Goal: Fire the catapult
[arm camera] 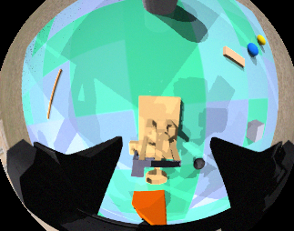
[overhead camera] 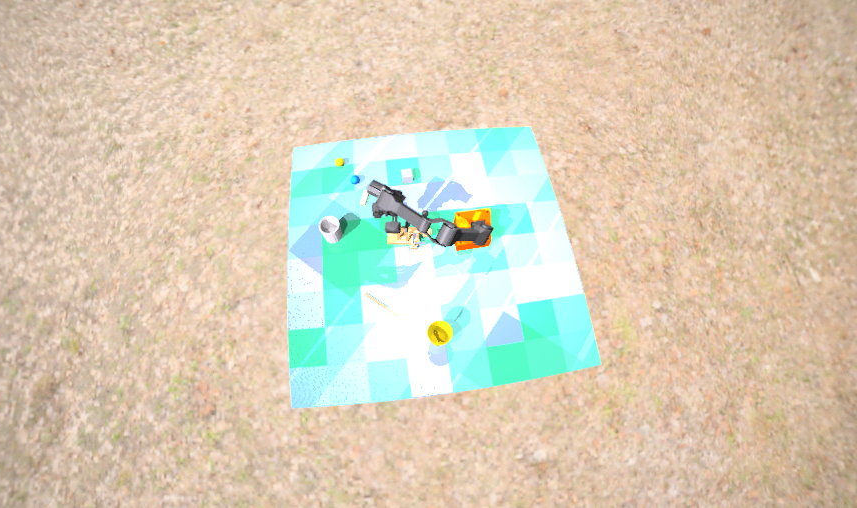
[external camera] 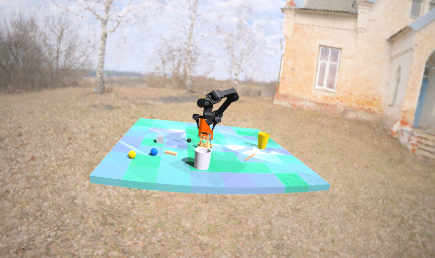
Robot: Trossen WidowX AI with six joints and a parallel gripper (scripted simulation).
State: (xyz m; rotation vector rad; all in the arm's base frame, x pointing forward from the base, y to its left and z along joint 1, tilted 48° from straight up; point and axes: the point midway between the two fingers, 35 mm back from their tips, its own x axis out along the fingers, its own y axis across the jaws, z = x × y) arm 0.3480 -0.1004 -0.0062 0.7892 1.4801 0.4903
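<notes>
The tan wooden catapult stands on the mat between the arm's base and the white mug, its flat base end toward the mug. Its round cup looks empty in the wrist view. The white mug stands upright, cut off at the top of the wrist view. A small black ball lies beside the catapult, on its right in the wrist view. My gripper is wide open and empty above the catapult, pointing down. The arm hides part of the catapult in the top view.
A blue ball, a yellow ball, a wooden block and a pale cube lie on one side. A yellow cup and a thin stick are on the other.
</notes>
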